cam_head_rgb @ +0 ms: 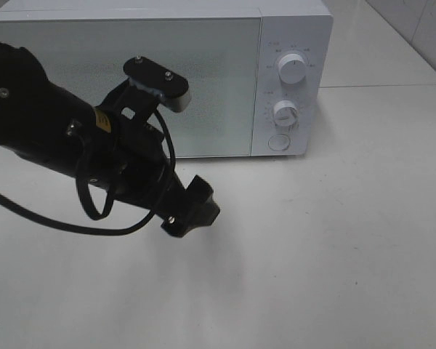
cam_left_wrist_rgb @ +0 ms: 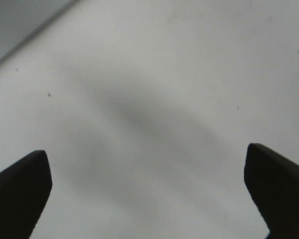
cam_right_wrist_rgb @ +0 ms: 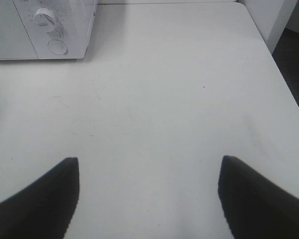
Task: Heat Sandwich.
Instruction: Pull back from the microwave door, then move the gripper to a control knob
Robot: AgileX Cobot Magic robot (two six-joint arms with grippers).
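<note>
Left gripper (cam_left_wrist_rgb: 147,164), jaws spread and empty, hangs before the closed microwave (cam_head_rgb: 131,80); the right gripper (cam_right_wrist_rgb: 149,159) likewise. No sandwich shows, so whether it sits inside is unclear.

Robot test setup, prob. a lab w/ a mock kitchen corner: a white microwave (cam_head_rgb: 203,73) w/ two dials (cam_head_rgb: 291,69) is set on a plain white table (cam_head_rgb: 334,254); a black robot arm (cam_head_rgb: 51,138) w/ loose cable is seen in front.

left arm (cam_head_rgb: 36,123): black | cable (cam_head_rgb: 94,214): black, looped | label (cam_head_rgb: 103,122): yellow | screws (cam_head_rgb: 1,92): silver | fingers (cam_left_wrist_rgb: 20,194): dark, wedge-shaped
</note>
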